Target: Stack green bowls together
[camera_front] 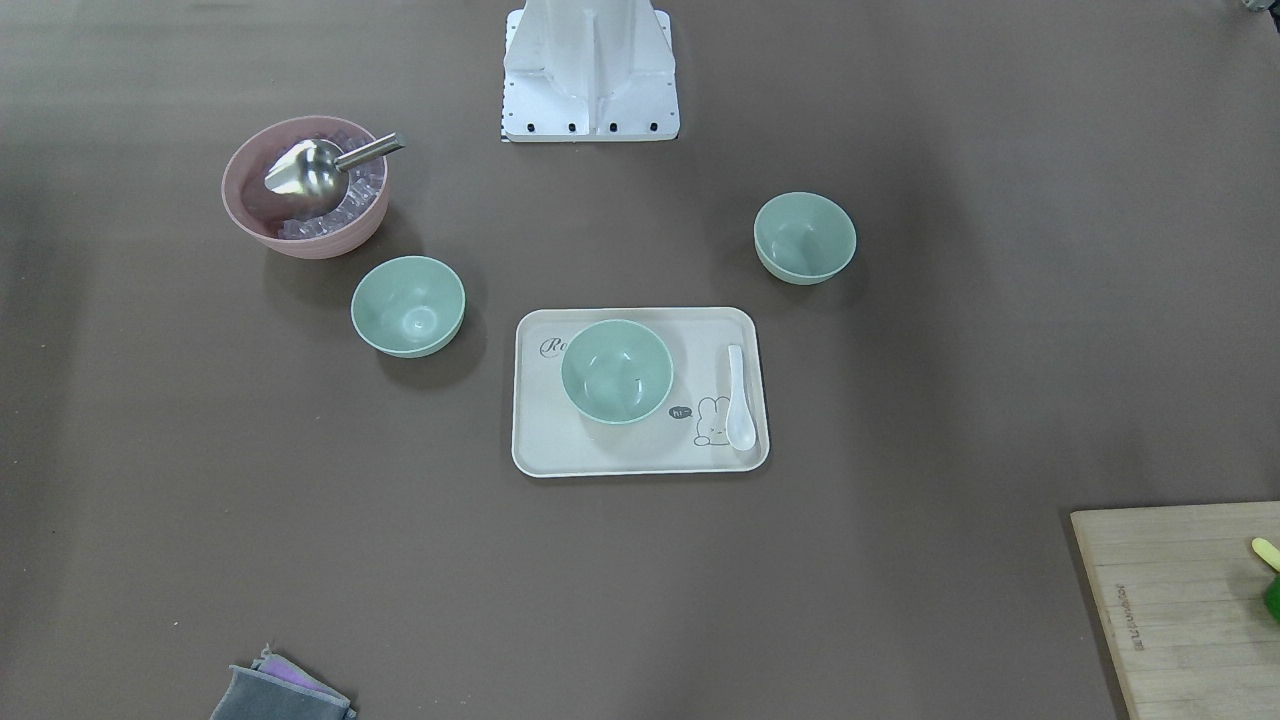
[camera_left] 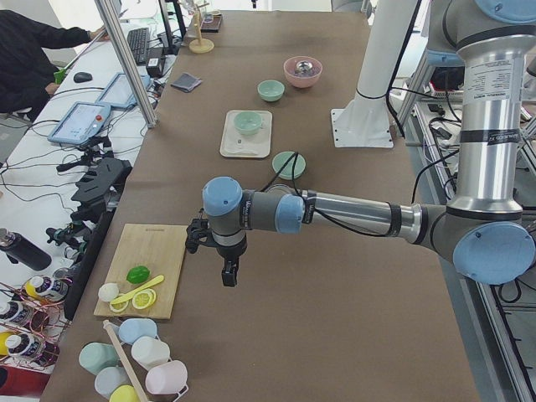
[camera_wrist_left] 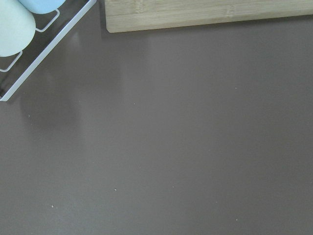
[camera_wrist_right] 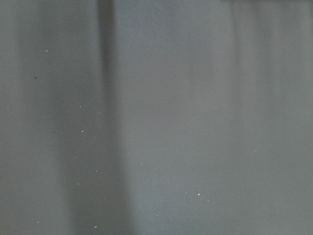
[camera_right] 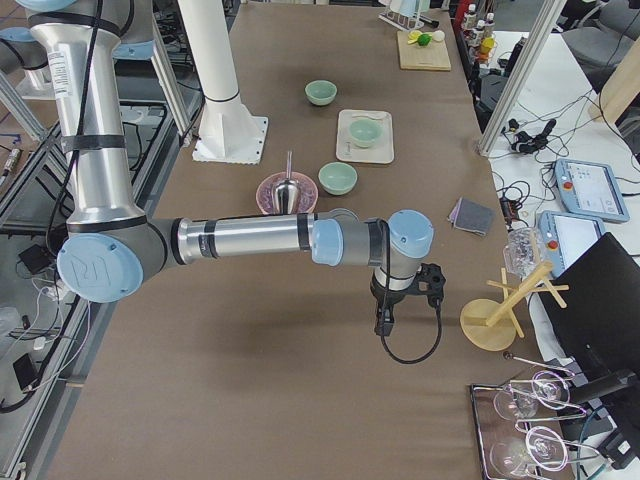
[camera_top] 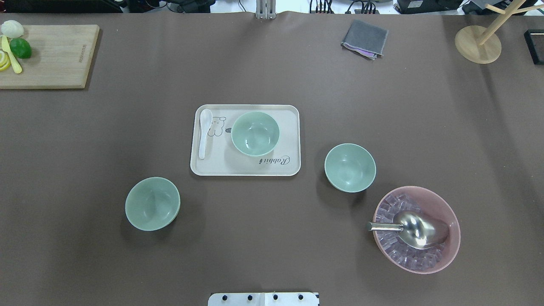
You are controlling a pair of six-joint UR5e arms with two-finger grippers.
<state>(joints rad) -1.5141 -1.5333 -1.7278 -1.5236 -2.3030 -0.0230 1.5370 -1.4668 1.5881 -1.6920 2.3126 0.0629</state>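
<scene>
Three pale green bowls stand upright and apart. One green bowl (camera_top: 255, 133) sits on a cream tray (camera_top: 238, 165). A second green bowl (camera_top: 350, 167) stands on the table right of the tray. The third green bowl (camera_top: 152, 203) stands nearer the robot on the left. They also show in the front-facing view: on the tray (camera_front: 617, 371), by the pink bowl (camera_front: 408, 305) and alone (camera_front: 805, 237). My left gripper (camera_left: 228, 276) hangs over the table beside the cutting board, far from the bowls. My right gripper (camera_right: 385, 322) hangs near the wooden stand. I cannot tell whether either is open or shut.
A white spoon (camera_top: 204, 132) lies on the tray. A pink bowl (camera_top: 451, 216) holds ice cubes and a metal scoop (camera_top: 418, 229). A cutting board (camera_top: 55, 59) with lime and lemon, a grey cloth (camera_top: 364, 39) and a wooden stand (camera_top: 478, 44) sit along the far edge.
</scene>
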